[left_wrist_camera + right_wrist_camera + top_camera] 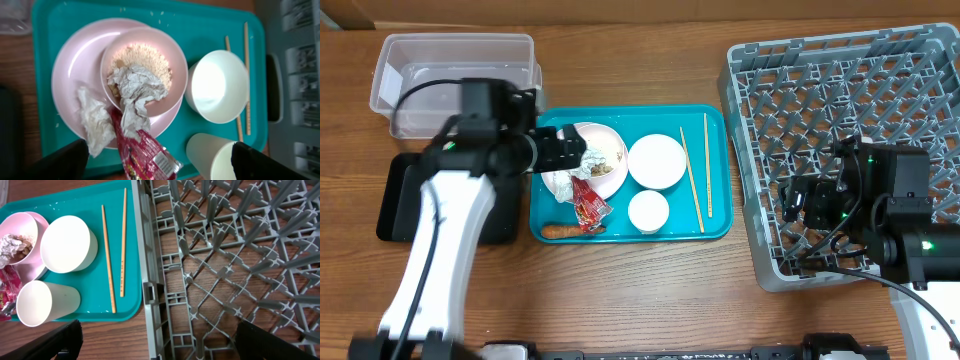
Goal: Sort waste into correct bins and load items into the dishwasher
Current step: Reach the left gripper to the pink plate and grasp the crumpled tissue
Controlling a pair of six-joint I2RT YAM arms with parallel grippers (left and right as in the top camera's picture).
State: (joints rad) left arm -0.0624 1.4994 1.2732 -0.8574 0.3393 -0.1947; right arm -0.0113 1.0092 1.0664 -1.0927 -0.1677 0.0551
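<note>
A pink-white plate [613, 182] on the teal tray carries a small bowl of beige food scraps [145, 55], crumpled tissue [135, 87] and a red wrapper [145, 155]. An orange stick [560, 231] lies at the tray's front left. A white bowl [656, 161], a white cup [648, 211] and chopsticks [692, 180] lie to the right. My left gripper [572, 150] hovers open and empty over the plate's waste [160, 170]. My right gripper [798, 200] is open and empty over the left edge of the grey dish rack [840, 100], also seen in the right wrist view [155, 345].
The clear tub [455, 80] stands at the back left. The black tray [395, 200] lies in front of it, largely under my left arm. The teal tray [718, 225] sits between the bins and the rack. Bare wood runs along the front.
</note>
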